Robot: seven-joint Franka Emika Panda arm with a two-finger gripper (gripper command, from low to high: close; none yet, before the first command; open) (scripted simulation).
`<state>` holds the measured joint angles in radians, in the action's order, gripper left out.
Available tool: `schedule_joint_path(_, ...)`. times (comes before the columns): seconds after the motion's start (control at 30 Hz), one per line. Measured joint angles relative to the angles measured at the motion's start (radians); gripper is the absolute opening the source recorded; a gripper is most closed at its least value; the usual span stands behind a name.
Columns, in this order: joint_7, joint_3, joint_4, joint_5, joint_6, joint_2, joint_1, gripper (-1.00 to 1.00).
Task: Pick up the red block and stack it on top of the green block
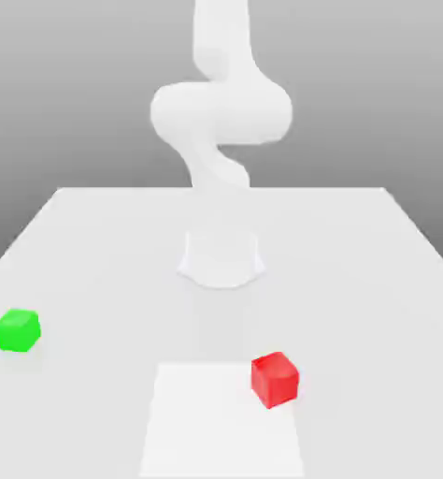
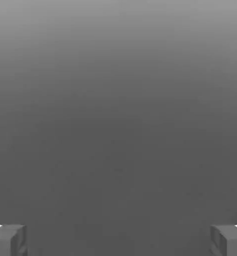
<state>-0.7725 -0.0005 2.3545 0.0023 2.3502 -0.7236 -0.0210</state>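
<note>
Gaping gripper (image 2: 118,241) (fingertips cropped), red block (image 1: 275,380) untouched

table (image 1: 85,243): white flat top, seen in the exterior view; far edge narrower than near edge
table surface: plain, matte, light shading toward the middle
square patch (image 1: 223,421): brighter white rectangle laid flat on the table near the front edge, centred, cut off by the frame's lower edge
backdrop (image 1: 66,84): plain grey gradient behind the table, lighter toward the top
hand view backdrop (image 2: 118,110): plain grey gradient, darker toward the lower part
</note>
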Motion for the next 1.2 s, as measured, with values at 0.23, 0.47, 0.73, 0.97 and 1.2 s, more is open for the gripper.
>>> schedule_joint_path(0.23, 0.092, 0.004, 0.173, 0.009, 0.164, 0.256, -0.065, 0.00)
schedule_joint_path(0.47, 0.181, 0.019, 0.349, 0.012, 0.334, 0.522, -0.123, 0.00)
schedule_joint_path(0.73, 0.219, 0.032, 0.448, -0.016, 0.550, 0.819, -0.151, 0.00)
schedule_joint_path(0.97, 0.208, 0.018, 0.431, -0.032, 0.660, 0.949, -0.163, -1.00)
schedule_joint_path(1.2, 0.215, 0.028, 0.444, -0.022, 0.583, 0.858, -0.155, -1.00)
